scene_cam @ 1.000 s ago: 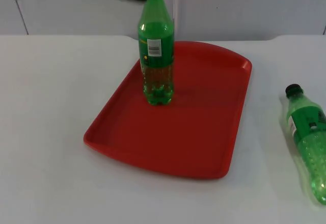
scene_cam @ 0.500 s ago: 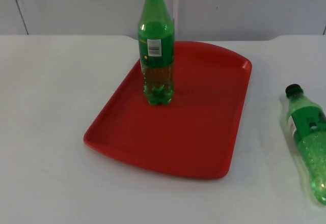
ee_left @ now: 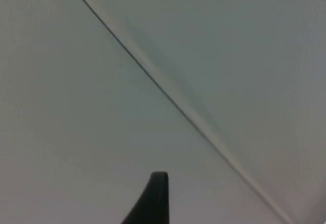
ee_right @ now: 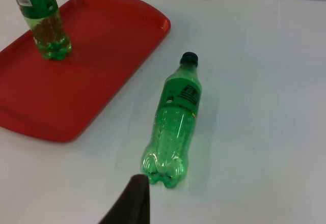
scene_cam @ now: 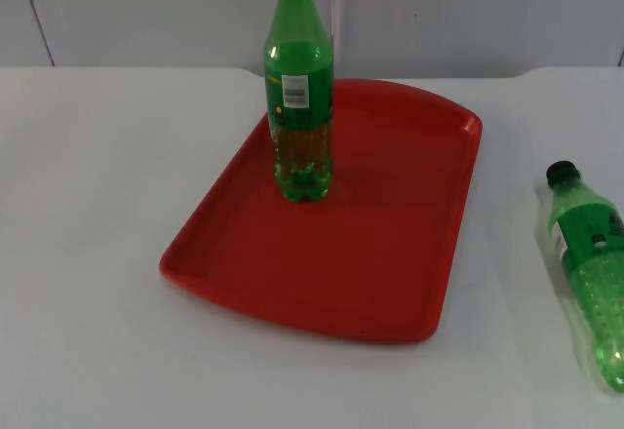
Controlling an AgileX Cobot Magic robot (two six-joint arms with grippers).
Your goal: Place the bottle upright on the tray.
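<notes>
So we've got one green bottle point(scene_cam: 298, 97) standing upright on the red tray point(scene_cam: 390, 253), toward its far left part, black cap on, label facing us, base flat on the tray floor. A second bottle point(scene_cam: 593, 273) lies on its side on the white bench point(scene_cam: 88, 253), off to the right of the tray and not touching it, cap pointing toward the far wall. From the right wrist view, that lying bottle point(ee_right: 174, 124) sits just ahead of the right gripper, base nearest, with the tray point(ee_right: 102, 56) and the standing bottle point(ee_right: 43, 23) beyond. The left gripper faces a pale grey surface with a seam across it. We can't tell how either gripper's jaws stand.
</notes>
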